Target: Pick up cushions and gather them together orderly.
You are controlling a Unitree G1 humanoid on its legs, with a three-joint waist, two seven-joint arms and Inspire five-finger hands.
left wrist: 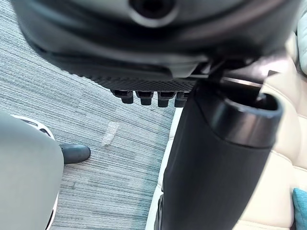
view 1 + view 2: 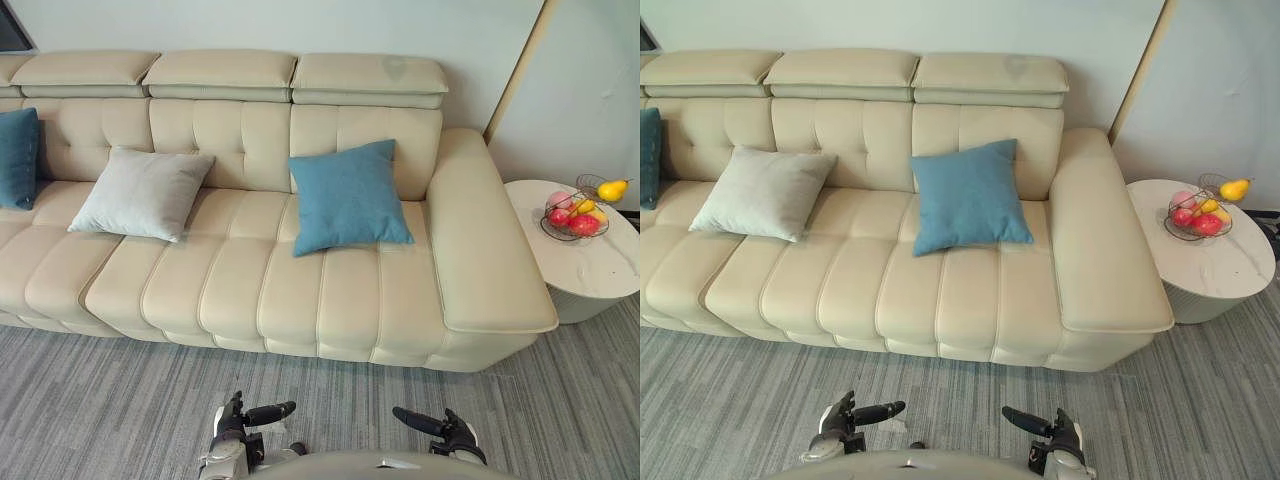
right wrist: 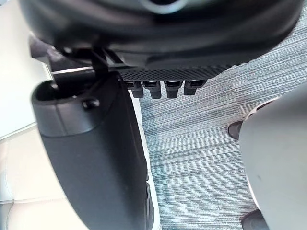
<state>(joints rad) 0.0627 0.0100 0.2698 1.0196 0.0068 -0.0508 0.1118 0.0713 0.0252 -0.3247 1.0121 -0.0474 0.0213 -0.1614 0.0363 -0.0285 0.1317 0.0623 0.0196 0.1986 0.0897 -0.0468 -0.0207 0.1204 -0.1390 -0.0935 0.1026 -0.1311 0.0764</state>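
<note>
Three cushions lie on a cream sofa (image 2: pixel 250 290). A blue cushion (image 2: pixel 348 197) leans on the backrest toward the sofa's right end. A light grey cushion (image 2: pixel 143 193) leans further left, and a dark teal cushion (image 2: pixel 17 157) stands at the far left edge. My left hand (image 2: pixel 238 417) and right hand (image 2: pixel 453 432) hang low over the carpet in front of the sofa, far from every cushion. Each is open and holds nothing, thumbs pointing toward each other. The left wrist view has the left hand (image 1: pixel 153 48) over carpet, and the right wrist view has the right hand (image 3: pixel 163 43) likewise.
A round white side table (image 2: pixel 600 265) stands right of the sofa's armrest (image 2: pixel 480 240) and carries a wire basket of fruit (image 2: pixel 577 213). Grey striped carpet (image 2: pixel 120 400) lies between me and the sofa. A wall runs behind the sofa.
</note>
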